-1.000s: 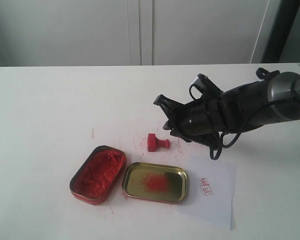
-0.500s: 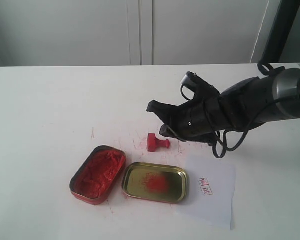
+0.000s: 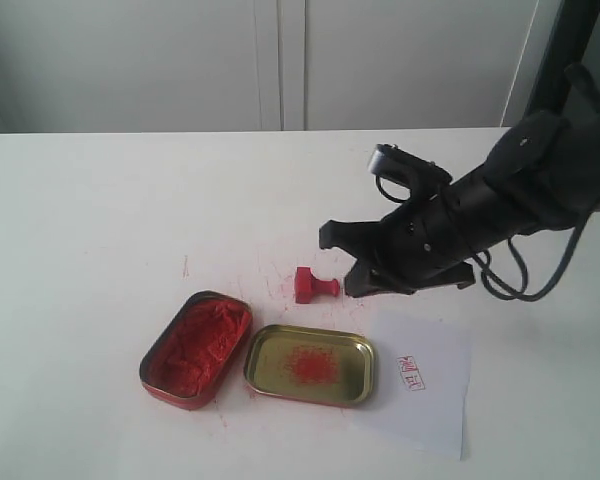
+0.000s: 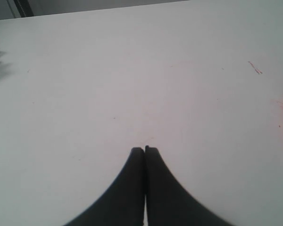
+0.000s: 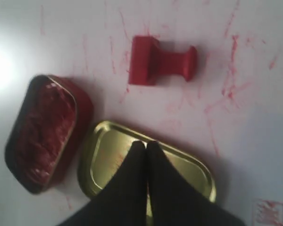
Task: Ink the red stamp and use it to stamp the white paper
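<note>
At the middle of the bench (image 3: 100, 220), the red stamp (image 3: 313, 285) is lying on its side, handle pointing toward the right gripper (image 5: 145, 145), in the same spot it was occupying a second ago. What is changing is the gripper. Its jaws were standing spread beside the stamp a second ago and are now pressing together on nothing, with the tips showing in front of the gold lid (image 3: 310, 365) in the right wrist view. I am judging that the arm is drawing off from the stamp. The white paper (image 3: 430, 395) is already carrying a red imprint (image 3: 411, 373), so the task is looking finished or nearly so. The left gripper (image 4: 144, 151) is hanging over bare bench, jaws likewise pressed together and holding nothing.

Clearances: the stamp is lying apart from the lid and the paper, just behind both. The lid is sitting just beside the red ink tin (image 3: 195, 348) and against the paper's left edge; I cannot tell whether it is overlapping the sheet. Open bench is running wide to the left of the stamp and behind it. The paper's near corner is reaching close to the bottom of the exterior view, so I am not seeing the bench edge there.
</note>
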### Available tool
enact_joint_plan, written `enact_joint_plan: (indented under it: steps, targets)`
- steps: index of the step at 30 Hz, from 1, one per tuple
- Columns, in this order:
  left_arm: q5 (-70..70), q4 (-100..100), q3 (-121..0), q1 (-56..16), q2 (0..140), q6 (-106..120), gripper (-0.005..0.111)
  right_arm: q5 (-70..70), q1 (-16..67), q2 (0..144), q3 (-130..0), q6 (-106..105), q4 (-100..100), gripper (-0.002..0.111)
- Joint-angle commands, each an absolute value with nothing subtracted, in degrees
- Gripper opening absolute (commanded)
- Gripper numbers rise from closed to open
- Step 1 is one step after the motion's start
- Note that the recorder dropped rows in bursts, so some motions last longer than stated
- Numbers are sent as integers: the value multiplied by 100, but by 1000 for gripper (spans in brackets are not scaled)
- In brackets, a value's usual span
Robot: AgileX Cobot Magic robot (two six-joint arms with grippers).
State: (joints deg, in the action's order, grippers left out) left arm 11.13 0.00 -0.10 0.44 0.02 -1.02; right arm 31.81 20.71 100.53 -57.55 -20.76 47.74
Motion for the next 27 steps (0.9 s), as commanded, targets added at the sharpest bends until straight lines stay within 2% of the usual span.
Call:
enact_joint_plan:
  steps: [1, 14, 27]
  targets:
    - [1108, -33, 0, 40, 0, -125, 0, 3906, 1862, 9724, -5753, -1320, 3311, 0]
    - [1108, -33, 0, 40, 0, -125, 0, 5113, 1456, 9131, -5753, -264, 1331, 0]
    - [1108, -33, 0, 40, 0, -125, 0, 5648, 818, 8506, -5719, -221, 1056, 0]
